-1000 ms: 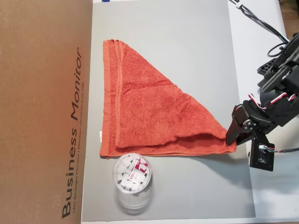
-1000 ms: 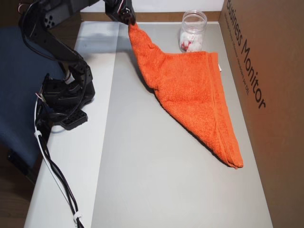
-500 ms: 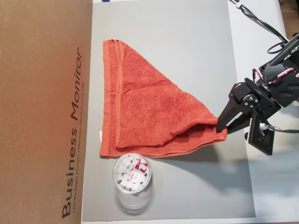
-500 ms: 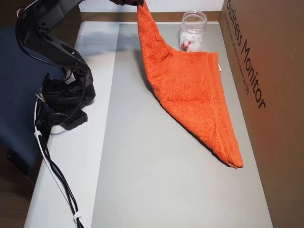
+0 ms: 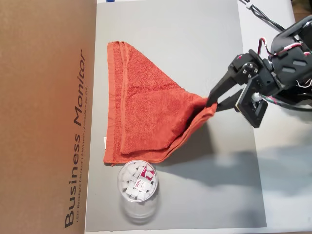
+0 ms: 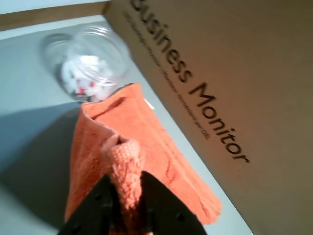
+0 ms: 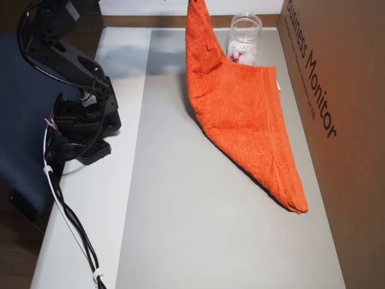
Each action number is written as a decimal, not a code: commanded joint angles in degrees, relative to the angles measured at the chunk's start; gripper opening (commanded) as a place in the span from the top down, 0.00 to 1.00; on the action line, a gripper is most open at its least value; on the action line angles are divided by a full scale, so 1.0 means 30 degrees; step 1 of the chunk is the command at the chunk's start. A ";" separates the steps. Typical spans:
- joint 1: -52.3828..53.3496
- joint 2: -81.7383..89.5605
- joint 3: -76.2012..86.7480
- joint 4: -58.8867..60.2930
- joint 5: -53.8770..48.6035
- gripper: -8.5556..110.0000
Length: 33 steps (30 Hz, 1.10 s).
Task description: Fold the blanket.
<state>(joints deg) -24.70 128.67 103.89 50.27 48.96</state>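
Blanket: left-centre of an overhead view on the grey mat, its right corner now lifted and carried leftward since a second ago
End effector: clamped shut on that corner
Meaning: fold underway, corner likely heading to the hemmed edge

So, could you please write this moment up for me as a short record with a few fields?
blanket: orange-red blanket, folded into a triangle, one corner lifted off the grey mat
hand: hand shut on the lifted corner; the wrist view shows cloth pinched between the fingers
jar: clear jar of small white pieces, beside the blanket's hem
box: cardboard box printed "Business Monitor", along the mat's edge
fold: not finished
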 commanded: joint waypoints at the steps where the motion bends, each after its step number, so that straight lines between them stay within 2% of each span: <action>1: 0.0820 -0.0439 -0.2021 -0.0234 0.0117 0.93; 33: 0.9873 -1.2275 -1.4414 -0.0293 0.0146 0.93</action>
<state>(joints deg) 3.16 92.64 65.30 50.36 49.13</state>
